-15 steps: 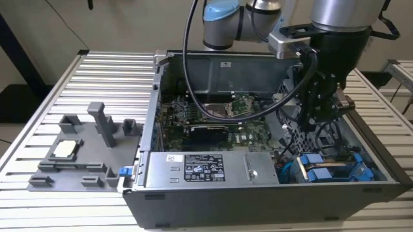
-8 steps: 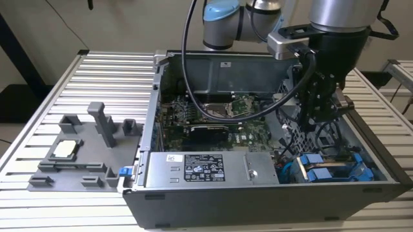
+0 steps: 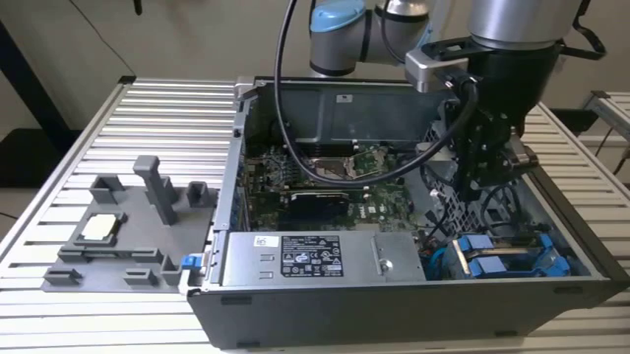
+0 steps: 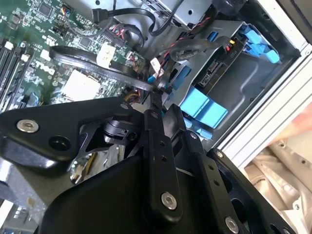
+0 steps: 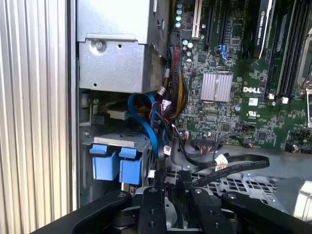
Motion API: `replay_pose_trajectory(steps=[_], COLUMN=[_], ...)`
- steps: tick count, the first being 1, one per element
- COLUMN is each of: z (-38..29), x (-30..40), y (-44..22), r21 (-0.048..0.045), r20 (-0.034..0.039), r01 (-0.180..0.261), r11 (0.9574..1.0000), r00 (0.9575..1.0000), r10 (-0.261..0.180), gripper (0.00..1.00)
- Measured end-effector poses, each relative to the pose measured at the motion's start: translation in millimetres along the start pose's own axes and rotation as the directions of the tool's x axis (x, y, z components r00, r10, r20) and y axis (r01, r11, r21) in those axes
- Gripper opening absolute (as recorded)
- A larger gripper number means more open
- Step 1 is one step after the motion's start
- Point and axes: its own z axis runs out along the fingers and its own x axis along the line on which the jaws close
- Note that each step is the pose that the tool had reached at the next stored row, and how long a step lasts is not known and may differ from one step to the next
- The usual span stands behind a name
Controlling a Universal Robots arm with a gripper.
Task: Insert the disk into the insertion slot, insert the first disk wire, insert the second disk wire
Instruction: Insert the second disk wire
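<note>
Open PC case sits on slatted table, side panel off, motherboard exposed. Arm comes down from far side into case's right half (exterior view's right); gripper hangs above the perforated metal w/ cables just beyond the near-right corner. In both wrist views the fingers are closed on the end of a black flat disk wire, which loops away over the perforated plate & back twd the board. The disk already sits in the insertion slot at the case's near-right corner, its blue carrier tabs facing the gripper, near but apart from the fingertips. Red/black/blue cable bundle lies betw. disk and board. Silver box w/ label is just beside the slot, on the exterior view's left. Grey fixture w/ upright posts stands on the table outside the case, far over on the exterior view's left.
</note>
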Motion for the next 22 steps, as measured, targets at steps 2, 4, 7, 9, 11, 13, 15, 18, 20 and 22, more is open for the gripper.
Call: replay_pose_trajectory(steps=[2, 4, 7, 9, 11, 13, 15, 18, 20, 22], z=[-0.1, -0.2, -0.3, -0.8, -0.8, -0.8, -0.7, -0.5, -0.4, -0.4], x=[-0.1, -0.2, -0.3, -0.2, -0.2, -0.3, -0.4, -0.5, -0.5, -0.5], y=[1.2, 2.2, 3.2, 3.2, 3.8, 4.8, 5.7, 6.5, 6.6, 6.7], r21=[0.0055, 0.012, 0.0221, 0.0224, 0.0248, 0.0324, 0.0414, 0.0487, 0.05, 0.0501], r20=[0.0003, 0.0007, 0.0031, 0.0029, 0.0029, 0.0023, 0.0016, 0.0009, 0.0009, 0.0007], r01=[-0.001, -0.002, -0.003, -0.003, -0.003, -0.004, -0.005, -0.006, -0.006, -0.006], r11=[1.0, 0.9999, 0.9998, 0.9997, 0.9997, 0.9995, 0.9991, 0.9988, 0.9987, 0.9987], r00=[1.0, 1.0, 1.0, 1.0, 1.0, 1.0, 1.0, 1.0, 1.0, 1.0], r10=[0.001, 0.002, 0.003, 0.003, 0.003, 0.004, 0.005, 0.006, 0.006, 0.006], gripper=[0.27, 0.27, 0.27, 0.27, 0.27, 0.27, 0.27, 0.27, 0.25, 0.25])
